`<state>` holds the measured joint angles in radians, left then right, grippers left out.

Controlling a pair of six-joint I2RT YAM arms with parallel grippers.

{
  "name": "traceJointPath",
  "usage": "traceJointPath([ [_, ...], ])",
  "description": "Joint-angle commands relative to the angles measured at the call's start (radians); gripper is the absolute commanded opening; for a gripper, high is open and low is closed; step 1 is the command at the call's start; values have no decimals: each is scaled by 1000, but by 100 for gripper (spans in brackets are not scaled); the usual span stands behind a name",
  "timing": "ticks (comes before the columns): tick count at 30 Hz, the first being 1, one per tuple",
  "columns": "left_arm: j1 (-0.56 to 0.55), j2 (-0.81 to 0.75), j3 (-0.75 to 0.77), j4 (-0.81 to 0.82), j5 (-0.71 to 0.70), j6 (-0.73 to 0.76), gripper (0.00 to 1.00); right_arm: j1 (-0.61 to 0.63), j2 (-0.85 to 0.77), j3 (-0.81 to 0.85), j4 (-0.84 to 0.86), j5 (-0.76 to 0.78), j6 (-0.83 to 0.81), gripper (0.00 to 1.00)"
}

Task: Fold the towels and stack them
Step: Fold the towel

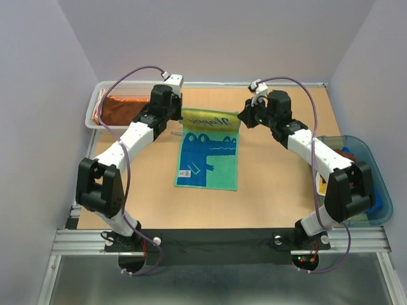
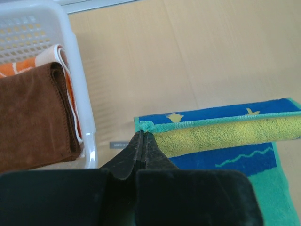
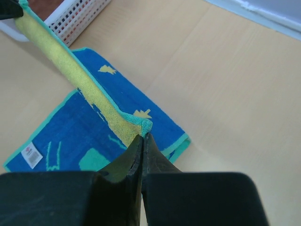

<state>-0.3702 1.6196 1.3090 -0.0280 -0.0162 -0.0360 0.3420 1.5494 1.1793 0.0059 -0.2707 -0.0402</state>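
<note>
Though pinched at both corners by left gripper [image 2: 142, 135] and right gripper [image 3: 143, 137], drapes limply below. Probably light, soft towel [image 1: 208, 159]: grip corners.

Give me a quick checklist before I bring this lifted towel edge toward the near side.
1. Left gripper shut on the towel at its far-left corner: ok.
2. Right gripper shut on the far-right corner: ok.
3. Lifted edge straight between the two: ok.
4. Rest of the towel flat on the table: ok.
5. Basket apart from the towel: ok.
6. How much cloth each pinch holds: cannot tell.
</note>
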Motion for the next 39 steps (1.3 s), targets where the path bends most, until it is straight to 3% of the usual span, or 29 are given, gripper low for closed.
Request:
traceJointPath([
  [1, 34, -79, -68, -44, -57, -11, 0, -21, -70, -82, -43, -8, 74, 1],
  [14, 4, -208, -296, -90, -60, -110, 0, -5, -160, -211, -150, -24, 172, 0],
  [39, -3, -320, -378, -142, -62, -176, 0, 31, -267, -320, -202, -28, 269, 1],
])
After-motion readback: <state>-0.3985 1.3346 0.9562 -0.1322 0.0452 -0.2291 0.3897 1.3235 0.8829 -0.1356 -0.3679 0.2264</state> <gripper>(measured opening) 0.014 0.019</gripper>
